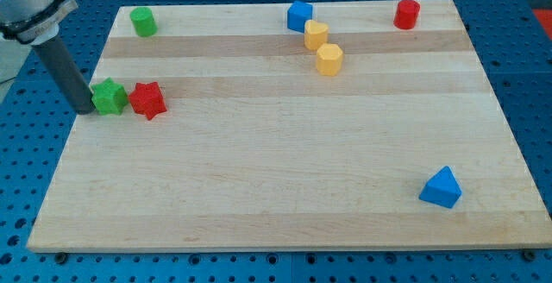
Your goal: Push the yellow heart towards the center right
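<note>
The yellow heart [316, 34] lies near the view's top, just right of centre, on the wooden board [276, 171]. A blue block [299, 15] touches it at its upper left and a yellow hexagon [329, 59] sits right below it. My tip [84, 109] rests at the board's left edge, touching the left side of a green star [109, 97]. It is far to the left of the yellow heart.
A red star [148, 100] sits against the green star's right side. A green cylinder [142, 22] stands at the top left, a red cylinder [406, 13] at the top right, and a blue triangle [442, 188] at the lower right.
</note>
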`<action>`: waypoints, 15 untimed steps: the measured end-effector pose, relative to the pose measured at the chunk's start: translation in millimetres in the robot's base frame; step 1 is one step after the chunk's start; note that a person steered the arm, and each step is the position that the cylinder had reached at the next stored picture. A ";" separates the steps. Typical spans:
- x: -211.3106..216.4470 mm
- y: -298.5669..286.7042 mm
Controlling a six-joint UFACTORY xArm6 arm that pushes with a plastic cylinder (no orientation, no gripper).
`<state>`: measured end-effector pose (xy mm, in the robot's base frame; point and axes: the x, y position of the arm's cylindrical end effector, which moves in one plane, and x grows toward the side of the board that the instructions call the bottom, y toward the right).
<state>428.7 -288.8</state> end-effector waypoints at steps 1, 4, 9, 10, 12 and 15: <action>5.0 -0.6; 62.2 47.4; 9.3 211.5; -29.2 211.5; -92.5 219.3; -131.1 228.8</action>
<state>297.6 -60.0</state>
